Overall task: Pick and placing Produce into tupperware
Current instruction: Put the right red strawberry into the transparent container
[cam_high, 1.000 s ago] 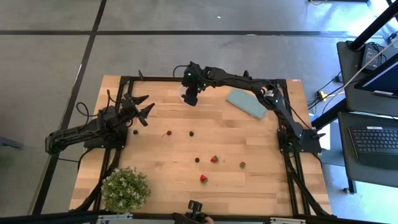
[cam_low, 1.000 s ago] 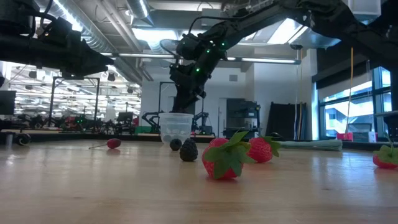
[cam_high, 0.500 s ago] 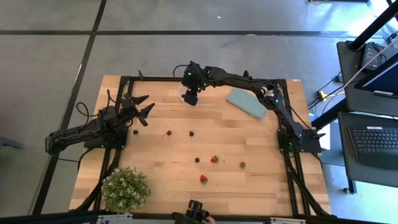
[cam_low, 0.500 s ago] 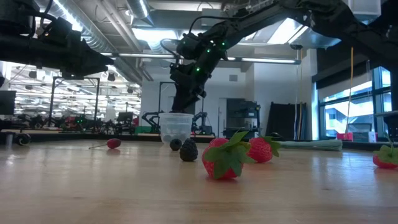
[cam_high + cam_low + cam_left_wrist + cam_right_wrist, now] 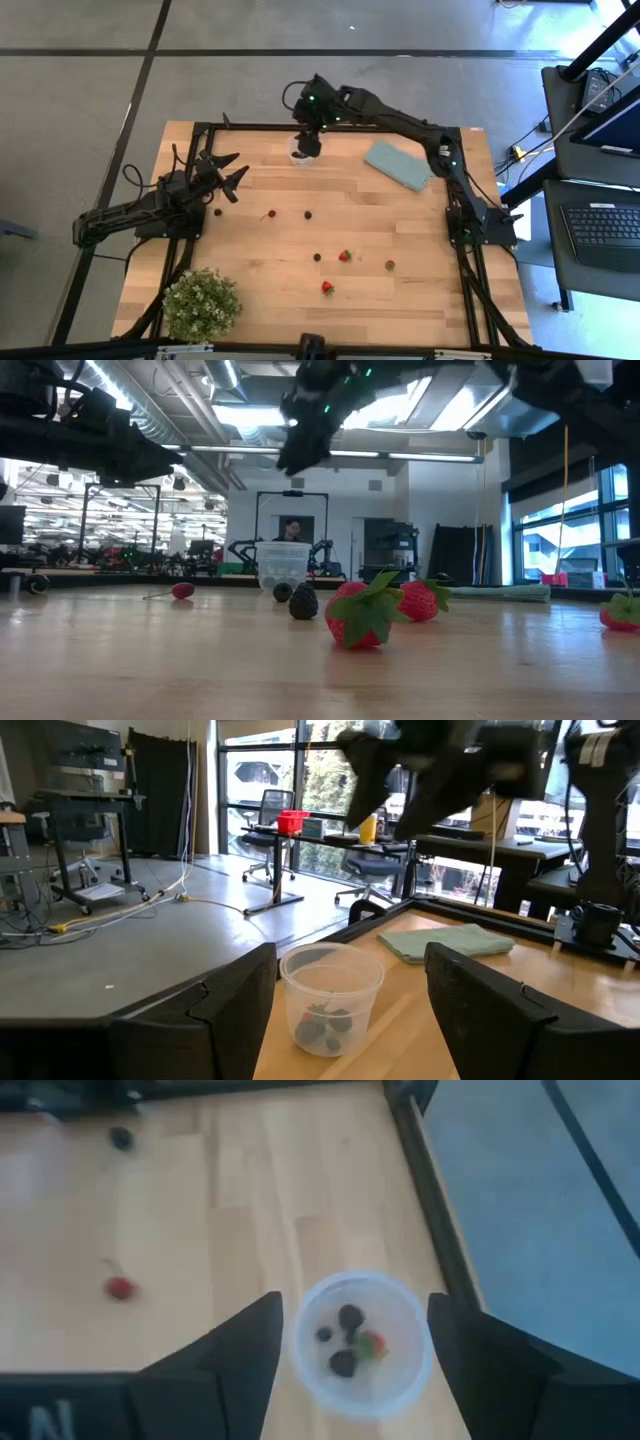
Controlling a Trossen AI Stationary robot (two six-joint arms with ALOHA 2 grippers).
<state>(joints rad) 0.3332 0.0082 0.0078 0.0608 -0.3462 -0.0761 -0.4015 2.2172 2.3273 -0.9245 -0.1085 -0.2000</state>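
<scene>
My right gripper (image 5: pixel 348 1342) has let go of a berry over the cup (image 5: pixel 299 152) and risen above it, jaws open. The cup sits at the worktop's (image 5: pixel 400 300) far edge. Left gripper (image 5: pixel 228 172) waits open.

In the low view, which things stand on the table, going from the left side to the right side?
Small red berry with stem → clear cup → blackberry → front strawberry → second strawberry → strawberry at the right edge.
</scene>
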